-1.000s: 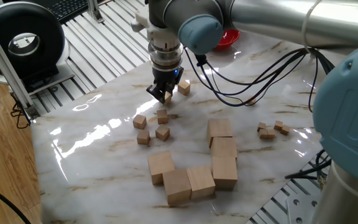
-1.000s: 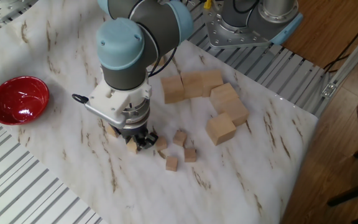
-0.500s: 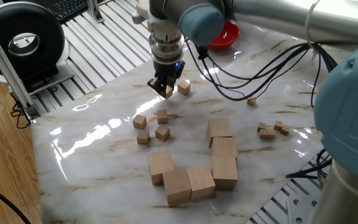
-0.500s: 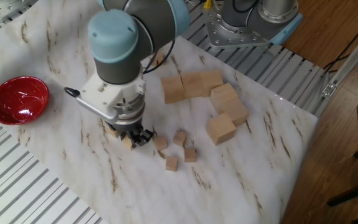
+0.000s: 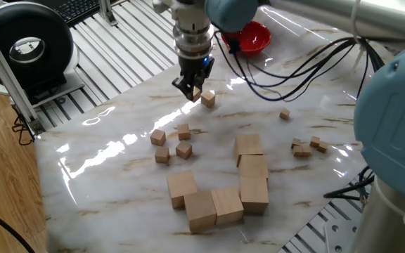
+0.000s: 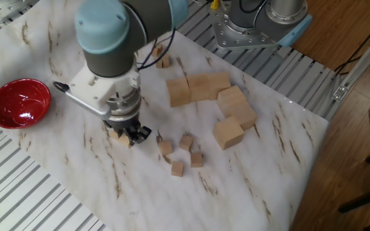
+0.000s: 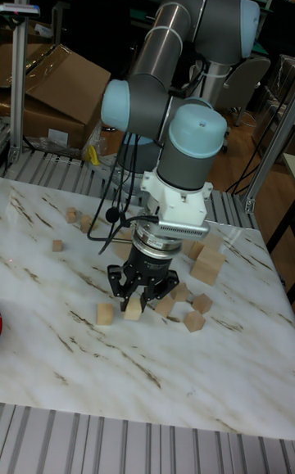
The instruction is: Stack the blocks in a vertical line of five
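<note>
My gripper is shut on one small light-wood block and holds it low over the marble table. It is right beside a lone block that rests on the table; I cannot tell whether the two touch. In the other fixed view the gripper covers most of the held block, and the lone block peeks out behind the fingers. Several more blocks lie loose in a cluster nearer the table's middle, also seen as a cluster to the gripper's right.
Several large wooden cubes sit in an L-shaped group near the front. Tiny cubes lie to the right, one alone. A red bowl stands at the far edge. Cables hang from the arm.
The gripper has lifted its block a little, staying beside the lone block. The other blocks have not moved.
</note>
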You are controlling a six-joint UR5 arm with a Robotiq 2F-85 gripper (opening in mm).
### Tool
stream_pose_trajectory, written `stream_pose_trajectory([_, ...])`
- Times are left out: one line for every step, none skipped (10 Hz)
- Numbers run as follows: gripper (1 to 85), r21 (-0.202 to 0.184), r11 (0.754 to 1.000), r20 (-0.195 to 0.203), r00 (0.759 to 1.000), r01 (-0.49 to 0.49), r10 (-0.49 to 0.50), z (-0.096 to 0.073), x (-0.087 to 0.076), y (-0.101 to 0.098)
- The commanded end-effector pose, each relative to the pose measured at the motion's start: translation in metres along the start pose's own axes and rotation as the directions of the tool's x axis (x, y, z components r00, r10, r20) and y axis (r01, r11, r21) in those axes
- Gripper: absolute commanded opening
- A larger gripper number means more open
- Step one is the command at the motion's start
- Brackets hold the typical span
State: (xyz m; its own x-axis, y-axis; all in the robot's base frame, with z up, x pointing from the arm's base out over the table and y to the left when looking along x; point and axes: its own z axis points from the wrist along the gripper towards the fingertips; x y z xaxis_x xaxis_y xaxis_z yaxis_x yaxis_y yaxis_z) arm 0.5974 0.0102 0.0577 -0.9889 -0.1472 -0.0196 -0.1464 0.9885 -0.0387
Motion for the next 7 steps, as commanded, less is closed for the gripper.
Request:
stream_pose_trajectory([22.0,-0.006,1.0,-0.02,1.0,0.019,-0.02,-0.012,0.003,-0.016])
stream_pose_trajectory([21.7,-0.007,1.0,-0.028,0.999,0.027,-0.027,-0.014,0.003,-0.022])
stream_pose_trajectory([21.7,-0.008,0.999,-0.031,0.999,0.036,-0.036,-0.015,0.003,-0.028])
stream_pose_trajectory([21.7,-0.013,0.999,-0.031,0.999,0.042,-0.043,-0.014,0.004,-0.032])
stream_pose_trajectory([21.7,-0.015,0.999,-0.031,0.998,0.05,-0.05,-0.012,0.005,-0.037])
stream_pose_trajectory([21.7,-0.017,0.999,-0.034,0.998,0.051,-0.052,-0.011,0.005,-0.04])
stream_pose_trajectory([21.7,-0.02,0.998,-0.033,0.998,0.053,-0.053,-0.009,0.005,-0.041])
